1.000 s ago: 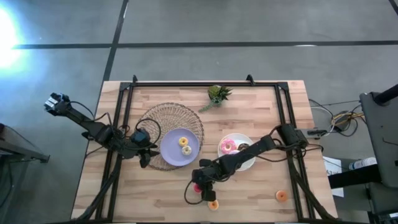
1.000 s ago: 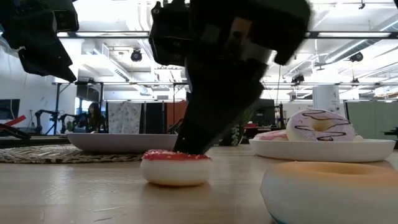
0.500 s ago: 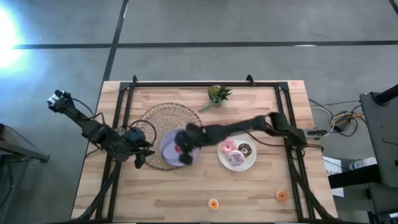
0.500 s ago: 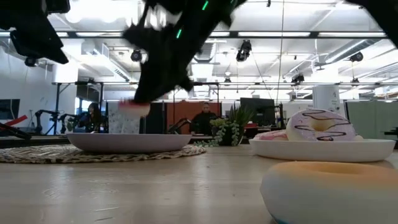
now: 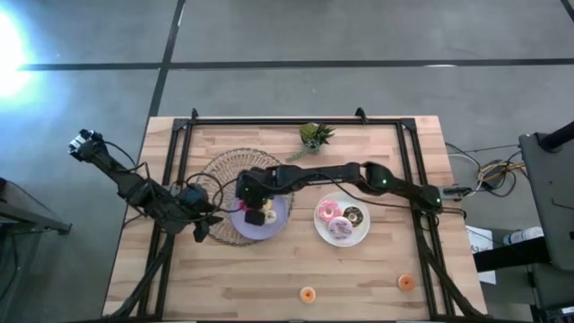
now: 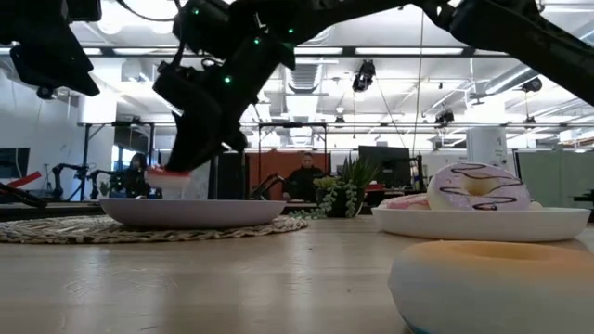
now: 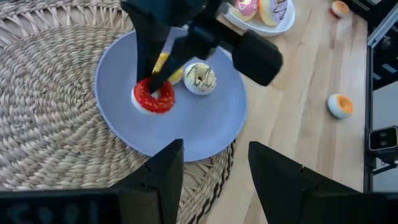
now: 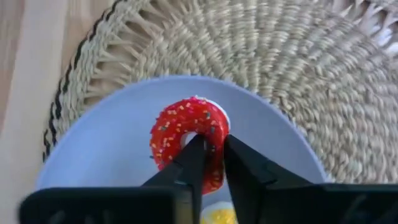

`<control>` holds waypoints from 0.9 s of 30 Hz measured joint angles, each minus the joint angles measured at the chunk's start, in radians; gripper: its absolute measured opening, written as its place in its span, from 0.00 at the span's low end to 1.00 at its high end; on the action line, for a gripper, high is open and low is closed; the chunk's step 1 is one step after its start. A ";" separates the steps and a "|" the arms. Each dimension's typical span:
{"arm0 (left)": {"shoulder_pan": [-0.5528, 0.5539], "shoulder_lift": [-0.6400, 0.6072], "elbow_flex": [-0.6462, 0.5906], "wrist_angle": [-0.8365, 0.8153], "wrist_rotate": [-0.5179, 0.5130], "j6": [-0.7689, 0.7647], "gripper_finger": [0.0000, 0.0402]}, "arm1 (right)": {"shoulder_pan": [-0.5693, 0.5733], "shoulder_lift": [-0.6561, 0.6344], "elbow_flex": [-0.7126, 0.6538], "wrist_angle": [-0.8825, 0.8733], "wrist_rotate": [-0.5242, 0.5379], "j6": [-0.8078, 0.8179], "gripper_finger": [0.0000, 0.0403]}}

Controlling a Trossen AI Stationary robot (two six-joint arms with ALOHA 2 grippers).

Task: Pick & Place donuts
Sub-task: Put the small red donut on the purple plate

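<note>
My right gripper reaches across the table and is shut on a red sprinkled donut over the left part of the lavender plate, which lies on a round woven mat. In the low view the donut sits tilted just above the plate's rim. A yellow donut and a white chocolate-drizzled donut rest on the same plate. My left gripper is open and waits at the mat's near-left edge, touching nothing. My right gripper pinches the red donut's ring with one finger in its hole and the other outside the ring. The fingers come slanting down from the table's right. The donut hangs tilted at the fingertips, just over the plate; whether it touches the plate, I cannot tell.
A white plate right of the mat carries pink, chocolate and white donuts. Two small orange donuts lie near the table's near edge, one filling the low view's foreground. A small green plant stands at the far edge.
My right gripper has lifted the red donut clear from the table near the near edge, swung it toward the far left over the lavender plate, and lowered it over the plate's left part. It closed on the donut just before lifting it.
</note>
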 joint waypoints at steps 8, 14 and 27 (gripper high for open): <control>0.000 -0.003 0.000 -0.001 -0.011 0.008 0.39 | 0.003 0.005 0.002 -0.058 0.004 -0.002 0.38; -0.001 -0.003 -0.025 0.005 -0.063 0.005 0.39 | 0.032 -0.011 0.002 -0.033 0.166 -0.073 0.49; 0.121 0.066 -0.339 0.691 -0.032 0.013 0.34 | 0.045 -0.014 0.000 -0.051 0.158 -0.023 0.53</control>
